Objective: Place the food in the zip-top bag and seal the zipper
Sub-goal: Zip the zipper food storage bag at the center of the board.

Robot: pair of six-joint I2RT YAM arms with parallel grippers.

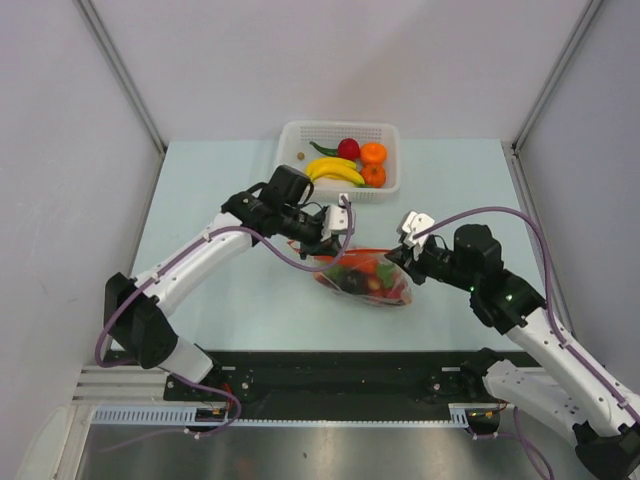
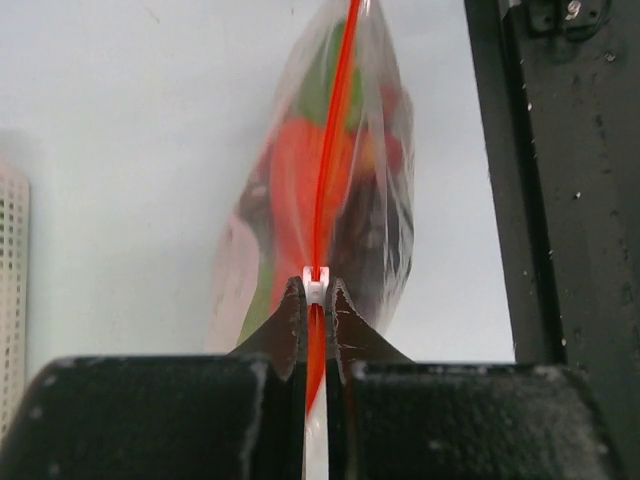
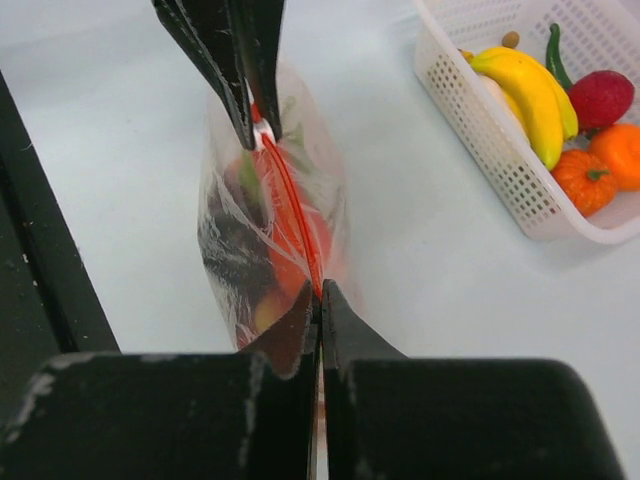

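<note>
Firmly, left gripper (image 2: 316, 292) and right gripper (image 3: 320, 296) clamp the zipper (image 2: 336, 130) (opposite ends).

Bright, even light; soft shadows, blurred foregrounds.

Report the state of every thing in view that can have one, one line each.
zip-top bag, full of food, held at both ends
zipper, pulled taut, looks closed along the visible stretch
left end effector, shut on the zipper by its white slider
right end effector, shut on the zipper's other end
basket, upright, fruit inside
</note>
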